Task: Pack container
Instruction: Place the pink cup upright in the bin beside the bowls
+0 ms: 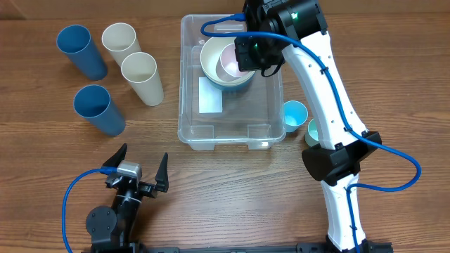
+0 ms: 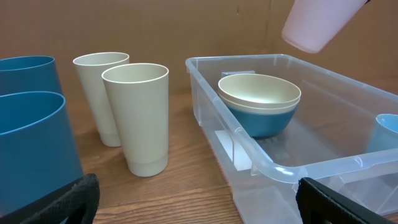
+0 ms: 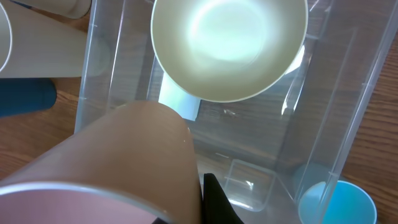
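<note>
- The wooden tabletop [image 1: 56,140] carries everything we see, and the container [image 1: 239,121] stands on it near the middle, open side up.
- The container is a clear rectangular bin. We use it as our landmark.
- Inside the container, toward its far end, a cream bowl [image 1: 212,63] sits nested in a blue bowl [image 2: 264,121].
- To the left of the container, well apart from it, two blue cups [image 1: 81,50] stand with the second [image 1: 98,109] nearer the front. Two cream cups [image 1: 121,41] stand between them and the container, the second [image 1: 142,77] closer to it.
- Above the far end of the container, over the bowls, a pink cup [image 1: 230,60] hangs tilted in the air, touching nothing below.
- The right gripper [image 1: 254,53] is clamped on the pink cup.
- The left gripper [image 1: 143,156] rests in front of the container and to its left, its fingers spread apart and holding nothing.
- Just beside the container's right wall stands a light blue cup [image 1: 294,114].
- A white label [image 1: 210,95] lies flat on the container's floor.
</note>
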### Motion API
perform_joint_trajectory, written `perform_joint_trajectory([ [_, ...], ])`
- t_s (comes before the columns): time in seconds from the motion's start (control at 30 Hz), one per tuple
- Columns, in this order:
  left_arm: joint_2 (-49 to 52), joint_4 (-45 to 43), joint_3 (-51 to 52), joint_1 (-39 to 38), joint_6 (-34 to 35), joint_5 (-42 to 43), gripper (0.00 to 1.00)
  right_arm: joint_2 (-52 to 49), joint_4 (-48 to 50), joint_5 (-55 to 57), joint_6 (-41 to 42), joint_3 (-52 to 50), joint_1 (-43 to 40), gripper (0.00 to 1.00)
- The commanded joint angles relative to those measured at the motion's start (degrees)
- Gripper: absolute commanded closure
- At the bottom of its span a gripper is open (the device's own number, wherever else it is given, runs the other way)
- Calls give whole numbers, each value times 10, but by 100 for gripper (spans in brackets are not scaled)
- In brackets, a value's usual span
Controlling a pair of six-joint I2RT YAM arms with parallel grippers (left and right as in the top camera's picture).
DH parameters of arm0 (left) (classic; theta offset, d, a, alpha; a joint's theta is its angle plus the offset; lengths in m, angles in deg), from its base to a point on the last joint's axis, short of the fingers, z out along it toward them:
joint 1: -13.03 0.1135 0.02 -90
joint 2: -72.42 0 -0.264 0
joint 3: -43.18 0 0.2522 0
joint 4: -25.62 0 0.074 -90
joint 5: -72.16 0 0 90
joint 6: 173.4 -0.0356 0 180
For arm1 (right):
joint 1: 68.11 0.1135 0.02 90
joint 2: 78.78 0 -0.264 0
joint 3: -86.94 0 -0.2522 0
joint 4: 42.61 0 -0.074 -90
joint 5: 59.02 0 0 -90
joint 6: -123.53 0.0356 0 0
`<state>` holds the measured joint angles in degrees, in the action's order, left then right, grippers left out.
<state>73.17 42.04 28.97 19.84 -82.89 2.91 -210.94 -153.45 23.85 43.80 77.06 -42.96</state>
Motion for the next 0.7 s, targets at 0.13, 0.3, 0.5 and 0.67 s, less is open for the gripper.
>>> perform_joint_trajectory([
  [0.13, -4, 1, 2, 3, 8, -2, 0, 21, 41, 19, -9, -141, 0, 96],
  [0.3, -4, 1, 2, 3, 8, -2, 0, 21, 114, 19, -9, -253, 0, 96],
  [0.5, -4, 1, 2, 3, 8, -2, 0, 21, 173, 19, -9, -337, 0, 96],
  [0.67, -4, 1, 2, 3, 8, -2, 0, 21, 173, 19, -9, -338, 0, 65],
])
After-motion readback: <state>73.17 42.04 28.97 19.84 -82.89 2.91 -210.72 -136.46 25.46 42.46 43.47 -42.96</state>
